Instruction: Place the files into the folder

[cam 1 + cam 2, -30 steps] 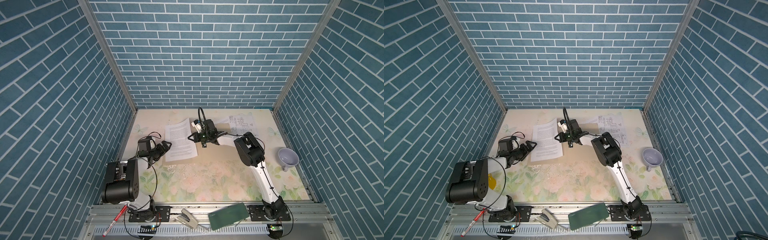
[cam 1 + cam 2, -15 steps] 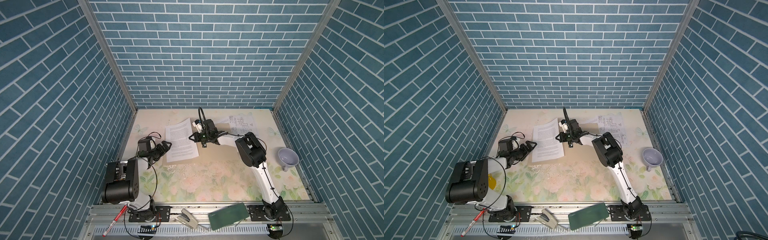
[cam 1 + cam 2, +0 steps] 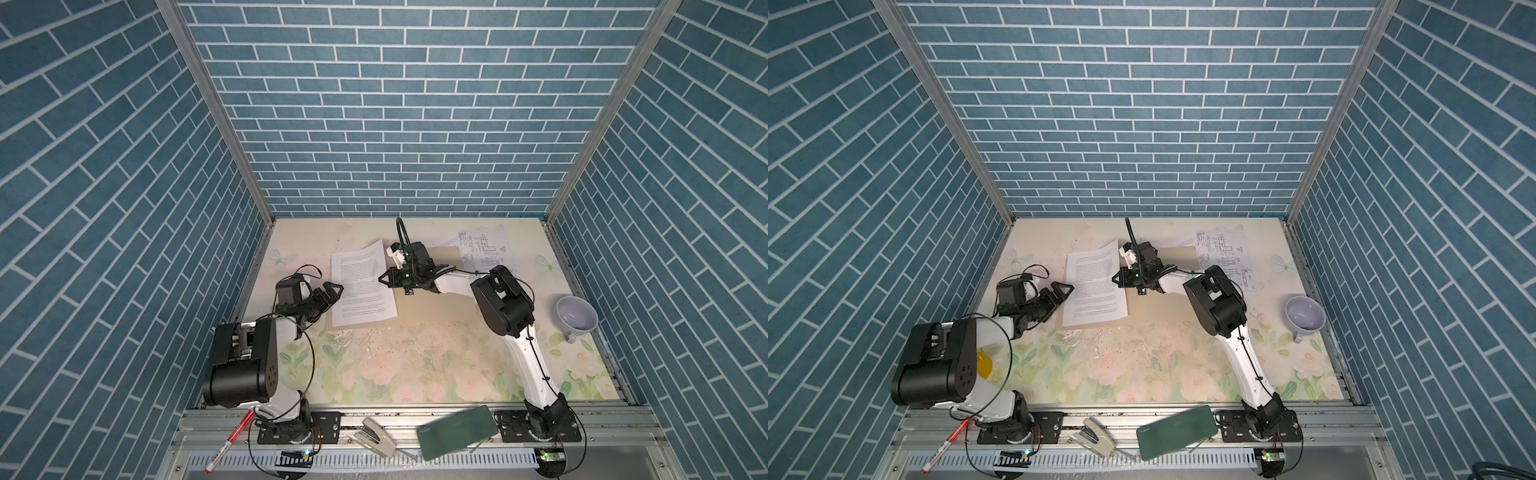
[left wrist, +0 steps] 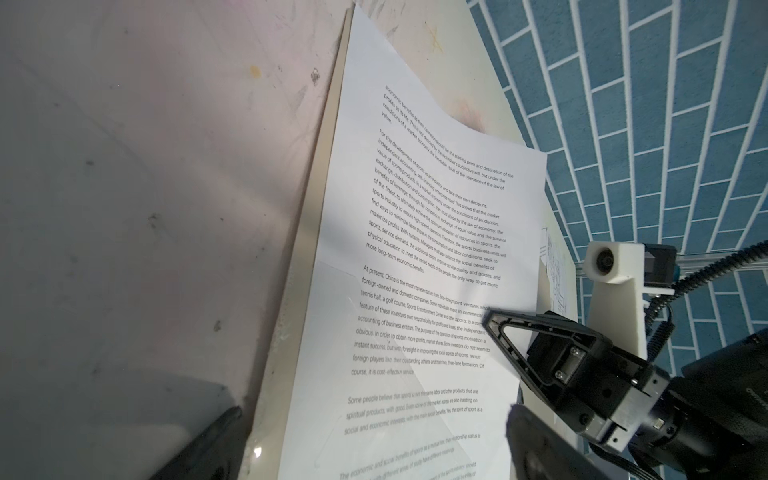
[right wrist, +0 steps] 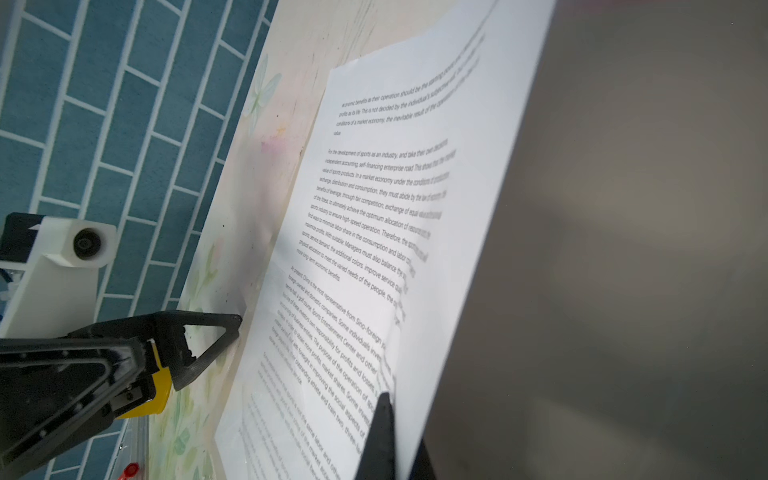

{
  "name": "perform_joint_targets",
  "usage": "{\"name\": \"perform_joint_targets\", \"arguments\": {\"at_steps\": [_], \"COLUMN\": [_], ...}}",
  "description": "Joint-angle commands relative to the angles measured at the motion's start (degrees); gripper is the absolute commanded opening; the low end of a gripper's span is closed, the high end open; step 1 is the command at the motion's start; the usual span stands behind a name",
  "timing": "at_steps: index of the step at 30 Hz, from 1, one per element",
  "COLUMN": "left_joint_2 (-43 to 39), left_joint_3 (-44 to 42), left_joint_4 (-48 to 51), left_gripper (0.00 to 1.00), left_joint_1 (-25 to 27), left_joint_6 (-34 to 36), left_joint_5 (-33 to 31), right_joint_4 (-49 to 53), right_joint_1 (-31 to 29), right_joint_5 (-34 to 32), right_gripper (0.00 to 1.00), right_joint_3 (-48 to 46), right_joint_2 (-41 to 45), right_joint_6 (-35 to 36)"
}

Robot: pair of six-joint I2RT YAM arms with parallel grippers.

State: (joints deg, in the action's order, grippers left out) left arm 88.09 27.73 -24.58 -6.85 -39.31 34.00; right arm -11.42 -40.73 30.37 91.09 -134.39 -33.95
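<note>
The floral surface point(image 3: 415, 374) carries the tan folder point(image 3: 432, 309), which lies flat toward the back. A printed text sheet point(image 3: 361, 286) lies on the folder's left part, and a diagram sheet point(image 3: 486, 253) lies at its far right corner. The right end effector point(image 3: 384, 279) is clenched on the text sheet's right edge. The left end effector point(image 3: 332, 293), released wide, sits just beside the sheet's left edge.

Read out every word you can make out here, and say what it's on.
"For the development of sports as an industry": on the text sheet
"At present, China is the most representative": same sheet
Too small to read: diagram sheet
Too blurred: green case logo
</note>
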Motion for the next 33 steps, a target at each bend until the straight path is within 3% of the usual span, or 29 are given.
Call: {"name": "perform_joint_targets", "arguments": {"at_steps": [1,33], "left_joint_2": [2.6,1.99], "left_joint_3": [-2.45,-3.69], "left_joint_4": [6.32,5.46], "left_gripper": [0.99,0.99], "left_joint_1": [0.0,0.0], "left_joint_6": [-0.93,-1.06], "left_joint_5": [-0.45,-0.34], "right_joint_4": [0.15,-1.19], "right_joint_1": [-0.6,-2.07], "right_joint_5": [-1.01,-4.44], "right_gripper": [0.01,0.03], "right_joint_3": [-1.48,-5.63], "right_joint_2": [3.21,5.17], "right_joint_6": [-1.55,-4.37]}}
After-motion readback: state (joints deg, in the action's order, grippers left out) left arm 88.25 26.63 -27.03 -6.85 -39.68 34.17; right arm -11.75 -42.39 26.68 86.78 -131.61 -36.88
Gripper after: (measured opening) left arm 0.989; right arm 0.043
